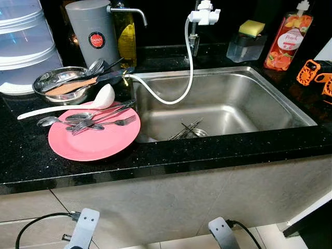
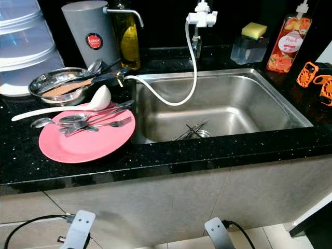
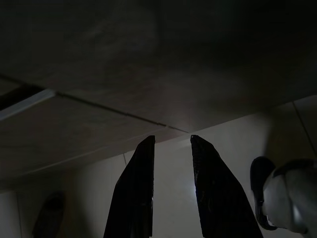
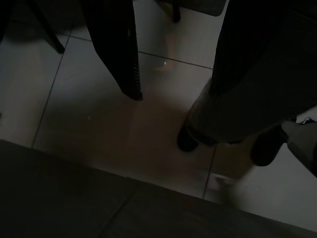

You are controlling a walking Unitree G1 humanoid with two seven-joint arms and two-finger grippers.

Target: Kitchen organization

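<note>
Across the front: black speckled stone surface (image 1: 31, 155), running from the left side round a sunken basin.
Basin: rectangular stainless steel sink (image 1: 270, 96), with a small bundle of metal utensils (image 1: 188, 129) lying over its drain and a white flexible hose (image 1: 181, 78) looping down from the tap.
Plate: round pink plate (image 1: 93, 142) near the surface's front edge, just left of the sink, carrying steel spoons and forks (image 1: 96, 120) across its far half.
Bowl: shiny steel bowl (image 1: 49, 79) behind the plate, holding a wooden spatula and more spoons.
Ladle: white plastic ladle (image 1: 101, 97) lying between bowl and plate.
Left hand (image 3: 171, 188): hangs low by the cabinet front, its two black fingers parted, holding nothing.
Right hand (image 4: 124, 59): hangs idle over the floor tiles; whether open or closed, I cannot tell.
Risk: the cutlery is piled loose and crossed, so lifting one piece could likely drag others off the plate or slide the plate toward the edge.
</note>
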